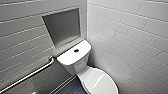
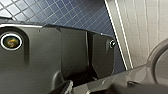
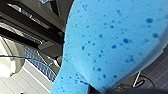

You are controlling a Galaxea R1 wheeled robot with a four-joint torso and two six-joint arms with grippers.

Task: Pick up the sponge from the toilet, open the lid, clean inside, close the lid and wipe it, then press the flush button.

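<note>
The white toilet stands in the corner of the tiled walls, its boxy tank in front of the back wall. Its oval lid lies shut over the bowl. The round dark flush button sits in the middle of the tank top. In the right wrist view the bright blue sponge looms very close to the camera, with my right gripper shut on its near end. The left wrist view looks past the robot's dark plate at floor and wall; nothing is in the left gripper.
A metal grab bar runs along the left wall beside the toilet. A recessed niche sits in the wall above the tank. White tiled walls close in on both sides. The floor is dark blue tile.
</note>
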